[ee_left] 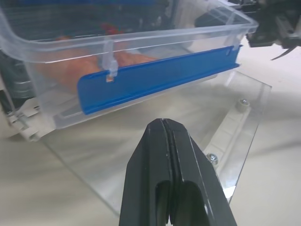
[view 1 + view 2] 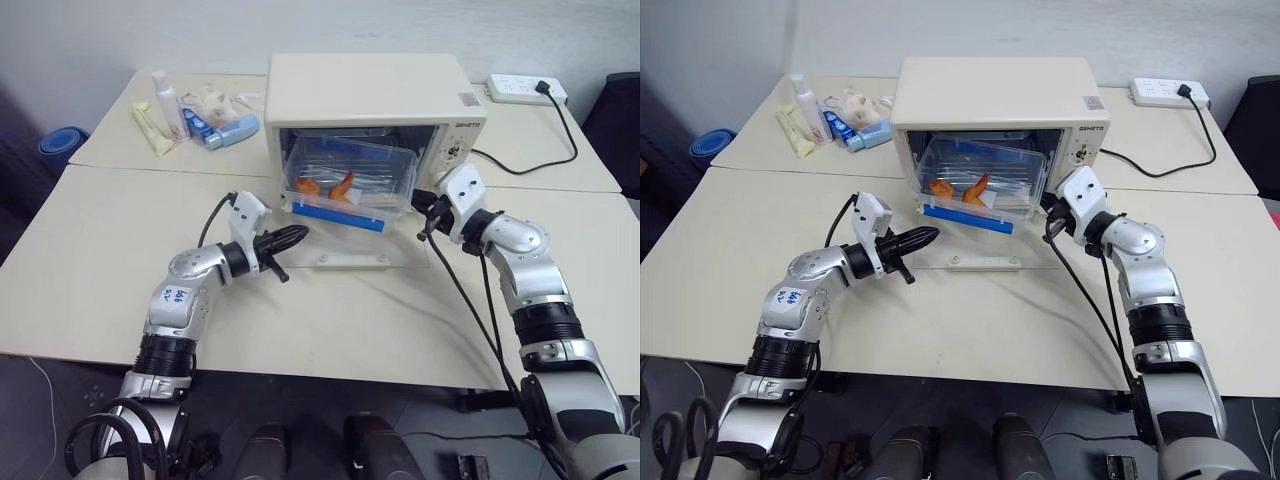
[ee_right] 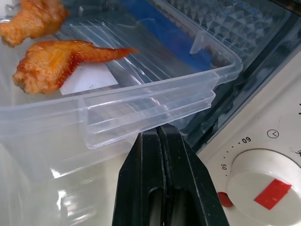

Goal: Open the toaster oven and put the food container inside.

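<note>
The cream toaster oven (image 2: 365, 90) stands at the back of the table with its glass door (image 2: 350, 250) folded down flat. The clear food container (image 2: 350, 175), with a blue clip strip (image 1: 160, 77) and orange food pieces (image 3: 61, 63) inside, rests partly inside the oven mouth and juts out over the door. My left gripper (image 2: 298, 236) is shut and empty, pointing level at the container's front from the left, a short way off. My right gripper (image 3: 162, 129) is shut, with its tips just under the rim at the container's right end, beside the control knob (image 3: 263, 181).
Bottles and small packets (image 2: 175, 110) lie at the back left of the table. A white power strip (image 2: 527, 90) sits at the back right, and its black cord (image 2: 560, 130) runs to the oven. A blue roll (image 2: 62, 143) lies on the floor at the far left.
</note>
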### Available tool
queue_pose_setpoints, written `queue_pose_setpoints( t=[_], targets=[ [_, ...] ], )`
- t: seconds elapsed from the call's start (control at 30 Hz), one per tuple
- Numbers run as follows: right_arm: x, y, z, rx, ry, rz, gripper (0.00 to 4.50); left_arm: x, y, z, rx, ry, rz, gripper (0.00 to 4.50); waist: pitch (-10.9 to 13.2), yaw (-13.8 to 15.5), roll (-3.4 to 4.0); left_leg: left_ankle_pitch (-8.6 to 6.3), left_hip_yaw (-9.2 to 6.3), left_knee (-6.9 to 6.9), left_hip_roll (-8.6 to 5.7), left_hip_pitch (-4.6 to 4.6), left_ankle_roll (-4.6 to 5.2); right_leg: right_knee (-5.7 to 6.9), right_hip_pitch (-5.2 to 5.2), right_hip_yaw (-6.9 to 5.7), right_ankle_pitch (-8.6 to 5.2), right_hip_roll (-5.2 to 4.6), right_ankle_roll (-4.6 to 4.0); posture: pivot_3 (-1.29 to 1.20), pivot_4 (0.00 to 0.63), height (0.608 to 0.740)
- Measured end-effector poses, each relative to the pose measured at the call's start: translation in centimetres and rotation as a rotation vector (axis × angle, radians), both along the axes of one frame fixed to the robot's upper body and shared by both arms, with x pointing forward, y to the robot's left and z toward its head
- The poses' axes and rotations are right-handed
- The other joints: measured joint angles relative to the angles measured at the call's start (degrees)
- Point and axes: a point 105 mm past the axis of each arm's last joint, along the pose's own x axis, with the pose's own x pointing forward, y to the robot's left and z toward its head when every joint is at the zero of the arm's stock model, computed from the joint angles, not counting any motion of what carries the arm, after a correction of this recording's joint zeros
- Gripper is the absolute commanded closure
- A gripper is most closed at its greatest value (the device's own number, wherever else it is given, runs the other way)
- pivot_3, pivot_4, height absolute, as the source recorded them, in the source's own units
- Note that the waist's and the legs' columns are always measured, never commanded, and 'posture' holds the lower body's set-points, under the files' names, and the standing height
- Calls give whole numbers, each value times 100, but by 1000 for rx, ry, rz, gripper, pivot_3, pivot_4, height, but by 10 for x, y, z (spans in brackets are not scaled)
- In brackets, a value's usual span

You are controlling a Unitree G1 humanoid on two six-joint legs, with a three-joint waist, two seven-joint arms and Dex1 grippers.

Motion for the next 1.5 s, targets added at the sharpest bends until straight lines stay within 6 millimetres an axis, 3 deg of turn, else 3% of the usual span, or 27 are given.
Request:
queue_pose_setpoints(
  t=[0.1, 0.23, 0.4, 0.47, 0.6, 0.7, 0.87, 1.13, 1.37, 1.5],
  targets=[
    [-8, -12, 0, -34, 5, -6, 4491, 0, -1, 0, -3, -1, -4, 4500, 0, 2, 0, 0, -1, 1, 0, -6, 0, 0, -3, 0, 0, -1, 0, 0, 150, 740],
    [-41, -29, -8, -68, 67, 43, 4491, -2, 1, -1, -3, 0, 3, 4500, 0, 34, 0, -2, -15, 5, -1, -22, 3, 0, -2, -12, 0, -4, 0, 0, 150, 740],
    [-85, -2, -31, -47, 205, 259, 4491, -3, 5, -5, -4, 10, 11, 4500, 0, -17, 0, -4, -10, 6, 0, -14, 8, -3, -1, -6, 1, 2, 3, 0, 150, 740],
    [-91, 12, -34, -41, 228, 321, 4491, -3, 4, -5, -3, 7, 8, 4500, 0, -25, 0, -1, -9, 6, 0, -10, 15, 1, -1, -6, 2, 2, 3, 0, 150, 740],
    [-87, 45, -28, -11, 203, 407, 4491, -1, -2, -4, 8, 3, -7, 4500, 0, 3, 0, 3, -14, 8, 0, -5, 16, 10, -1, -8, 2, 1, 3, 0, 150, 740],
    [-77, 54, -20, -7, 165, 399, 4491, 4, -8, 2, 2, -12, -17, 4500, 0, 21, 0, 7, -16, 8, -5, -8, 10, 7, -1, -13, 2, -5, 2, 0, 150, 740],
    [-34, 50, -7, -2, 78, 266, 4491, 21, -17, 11, -5, -42, 6, 4500, 0, 15, 0, 13, -15, 9, -13, -16, -2, 4, -8, -60, 2, -15, 3, 0, 150, 740],
    [0, 45, 5, 15, -18, 161, 4491, 51, -28, 21, -69, -75, 115, 4500, 0, -8, 0, 14, -11, 9, -14, -25, -3, 5, -19, -66, 2, -17, 3, 0, 150, 740],
    [15, 52, 15, 69, -78, 129, 4491, 69, -28, 35, -159, -103, 240, 4500, 0, -21, 0, 15, -9, 8, -13, -25, -6, 14, -23, -65, 2, -18, 4, 0, 150, 740],
    [8, 50, 10, 54, -53, 180, 4491, 58, -29, 31, -135, -108, 174, 4500, 0, -18, 0, 16, -10, 3, -13, -27, -7, 32, -22, -65, 3, -18, 4, 0, 150, 740]
  ],
)
